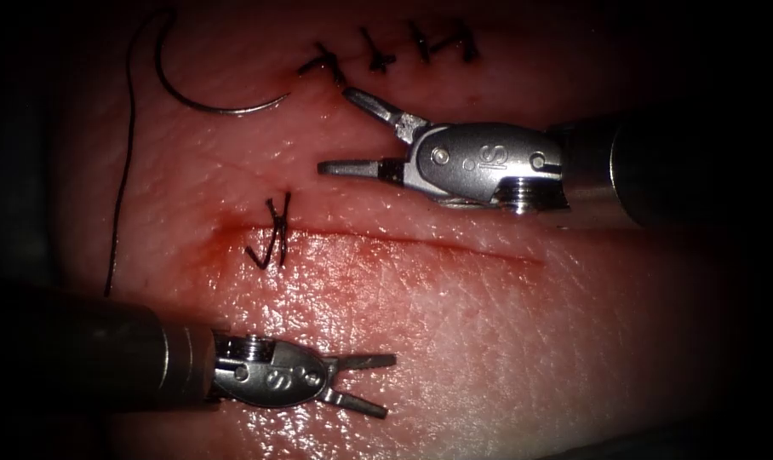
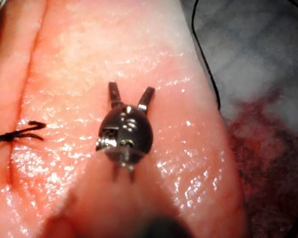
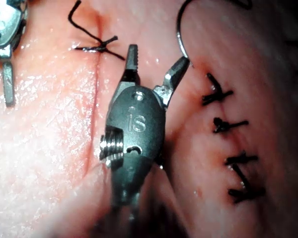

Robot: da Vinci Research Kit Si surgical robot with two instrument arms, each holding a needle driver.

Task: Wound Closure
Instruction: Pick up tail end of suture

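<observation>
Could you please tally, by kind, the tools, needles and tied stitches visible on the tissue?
Tools: 2, left tool and right tool, both open, holding nothing.
Needles: 1, needle lying free on the tissue.
Tied stitches: 5, upper row of 4, lone stitch across the cut.
Total: 8.

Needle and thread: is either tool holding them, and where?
Neither. Both the left tool and right tool are open and empty; the needle lies free on the tissue.

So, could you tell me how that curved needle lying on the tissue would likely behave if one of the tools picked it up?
The needle keeps a clean arc lying free on the tissue, so probably stiff. It looks thin and smooth, so it may swivel in the jaws. Its thread drapes loosely, so likely floppy. Both the left tool and the right tool are open, holding nothing.
</observation>
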